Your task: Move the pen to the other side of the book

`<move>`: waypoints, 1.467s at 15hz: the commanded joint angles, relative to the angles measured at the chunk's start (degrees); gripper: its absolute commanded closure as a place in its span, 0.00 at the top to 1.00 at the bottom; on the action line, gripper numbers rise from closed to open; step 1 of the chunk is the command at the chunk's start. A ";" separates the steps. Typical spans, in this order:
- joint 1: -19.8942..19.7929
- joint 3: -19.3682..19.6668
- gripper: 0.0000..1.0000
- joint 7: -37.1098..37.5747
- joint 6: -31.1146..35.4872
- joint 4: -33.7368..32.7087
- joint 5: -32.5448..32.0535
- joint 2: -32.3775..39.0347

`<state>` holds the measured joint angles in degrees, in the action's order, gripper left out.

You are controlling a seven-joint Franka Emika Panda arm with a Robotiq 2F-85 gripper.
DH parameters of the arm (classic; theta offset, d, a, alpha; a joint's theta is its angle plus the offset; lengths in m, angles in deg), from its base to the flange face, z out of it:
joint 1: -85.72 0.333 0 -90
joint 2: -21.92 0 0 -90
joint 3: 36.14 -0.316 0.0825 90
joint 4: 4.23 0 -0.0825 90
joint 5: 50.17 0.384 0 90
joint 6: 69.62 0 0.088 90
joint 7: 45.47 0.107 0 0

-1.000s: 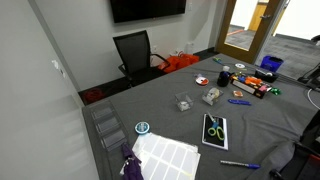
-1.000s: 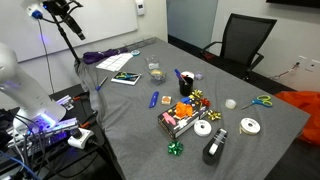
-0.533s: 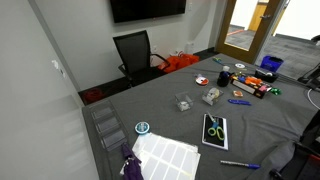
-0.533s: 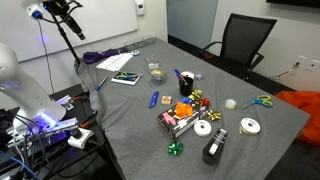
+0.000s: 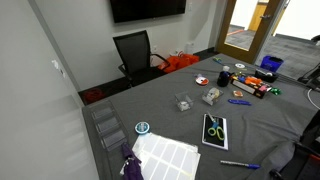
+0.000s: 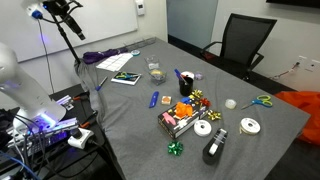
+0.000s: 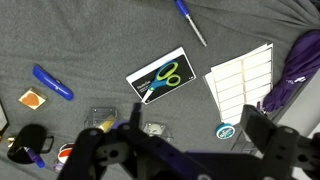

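Since nothing has shifted over the last second, the task stands unstarted. The book (image 7: 160, 75) lies ahead of the claw (image 7: 185, 150), which hangs high above the bench (image 7: 80, 30), jaws apart and empty. The pen (image 7: 190, 20) lies beyond the book, untouched.

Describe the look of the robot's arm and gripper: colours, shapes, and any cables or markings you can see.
In an exterior view the arm has smooth, rounded white links. The gripper is black and blocky; in the wrist view its two dark fingers look chunky and angular, with bluish glints on the body between them. No markings are legible.
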<state>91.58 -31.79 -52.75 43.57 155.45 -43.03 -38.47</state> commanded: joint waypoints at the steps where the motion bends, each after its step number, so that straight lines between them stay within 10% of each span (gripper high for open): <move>1: -0.46 -0.34 1.00 -0.34 -0.21 -0.16 0.37 0.08; 17: -0.91 -3.06 1.00 -0.53 3.64 -0.16 -2.93 8.15; 22: -0.37 -0.96 1.00 -0.28 -0.14 -0.16 0.03 0.81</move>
<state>91.58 -32.49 -52.76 43.63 155.45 -43.29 -37.72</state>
